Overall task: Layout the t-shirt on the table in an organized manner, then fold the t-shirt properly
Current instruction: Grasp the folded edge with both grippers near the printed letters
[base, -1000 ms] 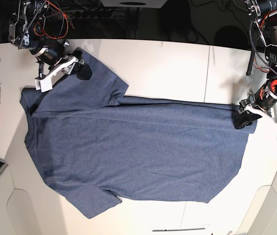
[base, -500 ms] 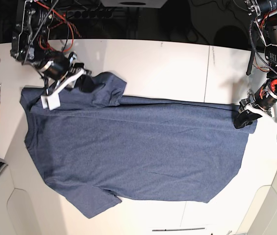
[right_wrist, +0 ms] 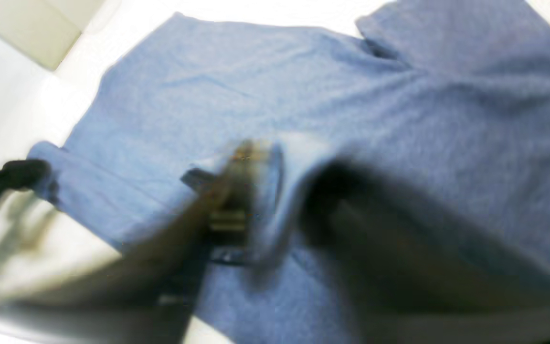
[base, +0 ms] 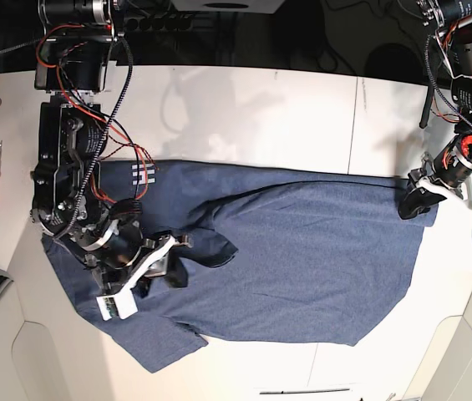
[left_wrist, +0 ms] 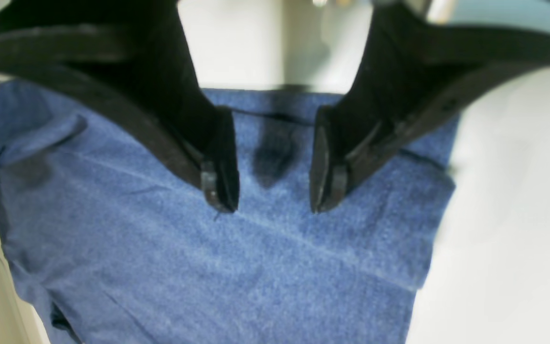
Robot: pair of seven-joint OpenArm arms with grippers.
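Sleeve fold of t-shirt (base: pixel 302 251) underway on table (base: pixel 261 117); left gripper (left_wrist: pixel 272 191) jaws part open, right gripper (base: pixel 164 263) state indeterminate; remaining folds pending.

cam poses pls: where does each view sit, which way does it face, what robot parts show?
Base: overhead, looking down on the table; both arms show.
Left wrist: behind the open left claw, looking down at the t-shirt hem corner.
Right wrist: behind the blurred right claw, over the shirt.
Shared: all three show the t-shirt.
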